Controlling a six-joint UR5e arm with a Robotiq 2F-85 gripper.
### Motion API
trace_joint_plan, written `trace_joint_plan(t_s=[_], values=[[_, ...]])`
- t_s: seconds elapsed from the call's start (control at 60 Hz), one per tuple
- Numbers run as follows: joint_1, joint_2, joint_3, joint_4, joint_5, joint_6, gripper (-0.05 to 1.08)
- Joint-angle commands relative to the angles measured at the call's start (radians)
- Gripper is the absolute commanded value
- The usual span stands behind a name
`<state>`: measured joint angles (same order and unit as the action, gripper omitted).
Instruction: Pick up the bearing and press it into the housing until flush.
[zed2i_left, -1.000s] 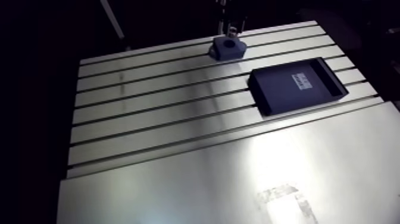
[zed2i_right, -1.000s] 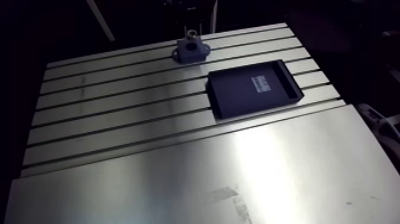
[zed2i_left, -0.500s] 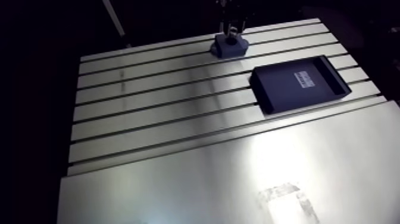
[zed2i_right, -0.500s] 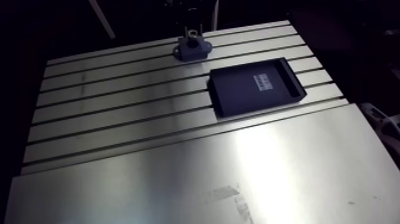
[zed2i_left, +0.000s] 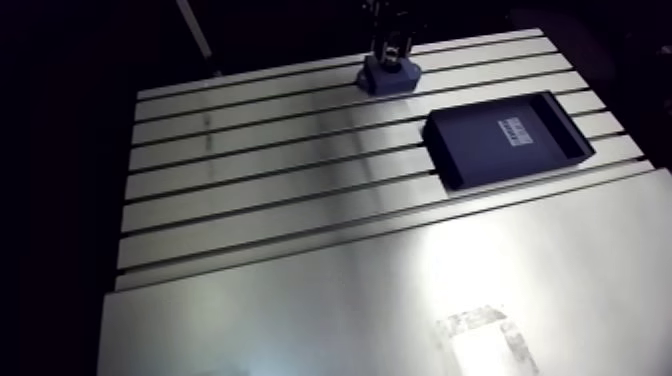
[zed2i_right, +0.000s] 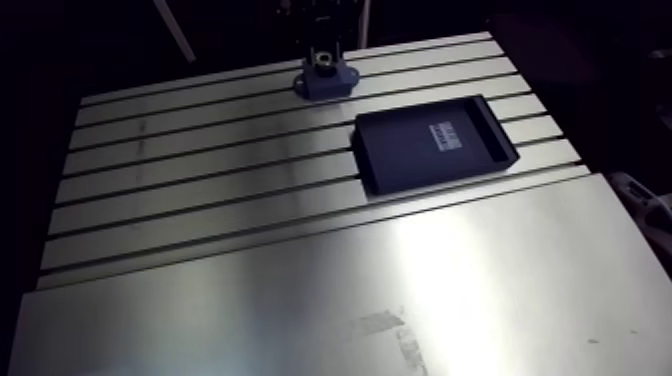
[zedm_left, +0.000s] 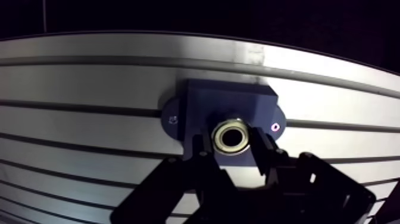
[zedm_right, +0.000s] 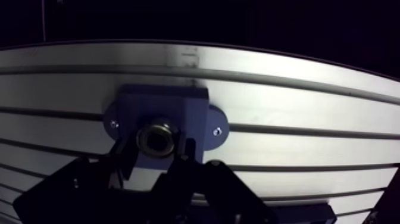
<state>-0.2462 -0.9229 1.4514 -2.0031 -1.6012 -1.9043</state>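
Note:
In the wrist view a metal ring bearing (zedm_left: 221, 137) sits pinched between my two dark fingertips (zedm_left: 201, 146), so my gripper (zedm_left: 232, 142) is shut on it. Directly under it lies the blue housing (zedm_left: 229, 101), a block with two screwed side ears, standing on the slotted table. The bearing is over the middle of the housing; I cannot tell how deep it sits in the bore. From the arm view the gripper (zed2i_left: 392, 50) stands right on top of the housing (zed2i_left: 388, 78) at the table's far edge.
A black shallow tray (zed2i_left: 508, 137) with a white label lies on the slotted table (zed2i_left: 260, 170), to the right of the housing and nearer to me. A smooth metal plate (zed2i_left: 400, 300) covers the near part of the table.
The gripper has come down with the bearing onto the top of the housing; earlier a gap showed between them. The arm view has shifted slightly.

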Motion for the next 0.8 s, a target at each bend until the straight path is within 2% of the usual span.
trace_joint_plan(t_s=[0.017,0.8], values=[[0.001,0.002,0.008,-0.003,-0.004,0.000,1.07],[-0.002,0.002,0.016,-0.004,-0.004,0.000,1.07]])
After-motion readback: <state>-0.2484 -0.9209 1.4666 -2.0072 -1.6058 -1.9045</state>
